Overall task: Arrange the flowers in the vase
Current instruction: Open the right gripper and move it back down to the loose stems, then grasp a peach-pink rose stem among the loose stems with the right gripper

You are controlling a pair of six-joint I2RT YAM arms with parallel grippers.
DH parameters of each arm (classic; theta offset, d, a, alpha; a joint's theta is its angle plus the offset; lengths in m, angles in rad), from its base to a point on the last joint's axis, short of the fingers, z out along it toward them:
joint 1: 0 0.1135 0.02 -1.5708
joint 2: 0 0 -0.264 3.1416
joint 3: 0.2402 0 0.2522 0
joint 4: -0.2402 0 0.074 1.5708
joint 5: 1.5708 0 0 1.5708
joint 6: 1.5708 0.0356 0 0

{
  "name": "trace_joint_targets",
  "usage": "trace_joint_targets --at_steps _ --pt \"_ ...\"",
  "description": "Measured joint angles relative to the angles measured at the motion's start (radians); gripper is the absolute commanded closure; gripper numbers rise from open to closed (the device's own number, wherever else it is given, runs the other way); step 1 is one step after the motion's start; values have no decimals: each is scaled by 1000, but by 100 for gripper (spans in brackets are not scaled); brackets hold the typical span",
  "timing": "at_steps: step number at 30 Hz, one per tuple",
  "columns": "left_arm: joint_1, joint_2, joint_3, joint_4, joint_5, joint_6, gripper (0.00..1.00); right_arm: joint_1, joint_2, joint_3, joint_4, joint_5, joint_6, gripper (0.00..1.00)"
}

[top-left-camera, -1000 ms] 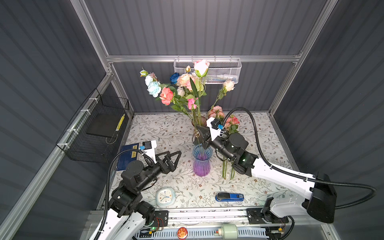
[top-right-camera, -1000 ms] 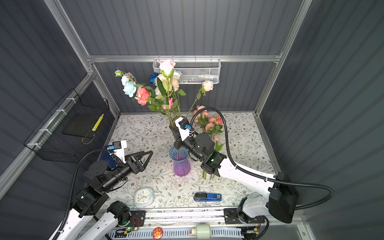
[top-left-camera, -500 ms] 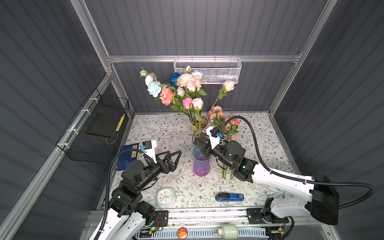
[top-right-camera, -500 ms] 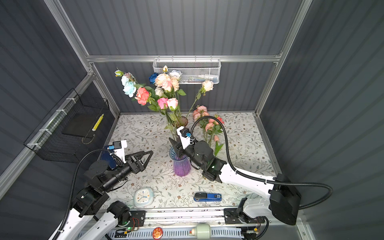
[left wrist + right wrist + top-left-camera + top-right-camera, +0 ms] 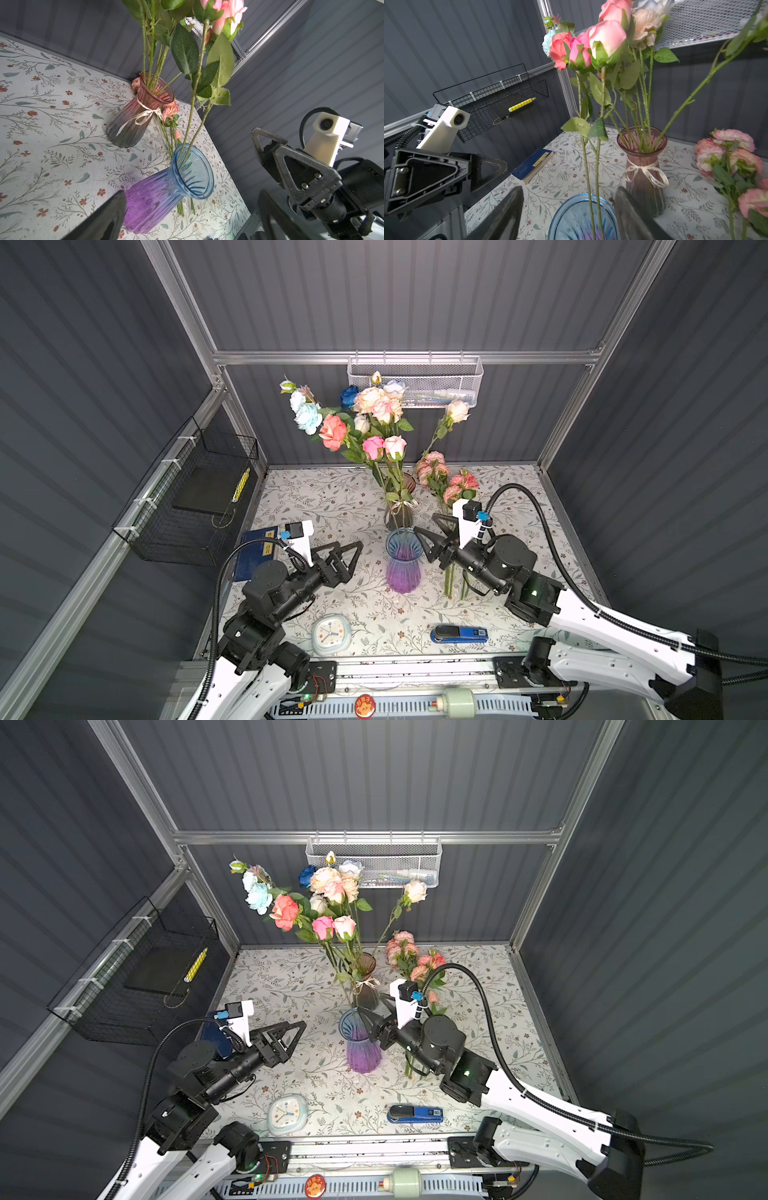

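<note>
A blue-and-purple glass vase [image 5: 402, 560] [image 5: 362, 1042] stands mid-table with two pink roses [image 5: 383, 447] [image 5: 608, 37] upright in it, their stems [image 5: 193, 104] leaning on its rim. More flowers [image 5: 361, 406] fill a pink-brown vase [image 5: 398, 510] behind it. Pink carnation-like blooms [image 5: 442, 479] lie to the right. My right gripper [image 5: 426, 524] [image 5: 569, 193] is open just right of the blue vase's mouth, with the two stems apart from its fingers. My left gripper [image 5: 345, 547] [image 5: 191, 197] is open and empty, left of the vase.
A pale clock [image 5: 331, 634] and a blue stapler-like object [image 5: 459, 634] lie near the front edge. A dark blue book [image 5: 255, 551] lies at the left. A black wire basket [image 5: 195, 497] hangs on the left wall, a white mesh basket [image 5: 415, 381] on the back wall.
My right gripper lowered a pale pink rose into the blue vase, opened, let go of its stem and drew back to the right. The left arm has not moved.
</note>
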Motion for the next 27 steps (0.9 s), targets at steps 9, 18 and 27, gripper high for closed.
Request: trace_joint_targets --at_steps 9,18,27 --pt "0 -11 -14 -1 -10 0 0 -156 -22 -78 -225 -4 127 46" --pt "0 -11 -15 -2 -12 0 0 -420 192 -84 -295 -119 242 58" --pt "0 -23 -15 -9 -16 0 0 -611 521 8 -277 -227 292 66"
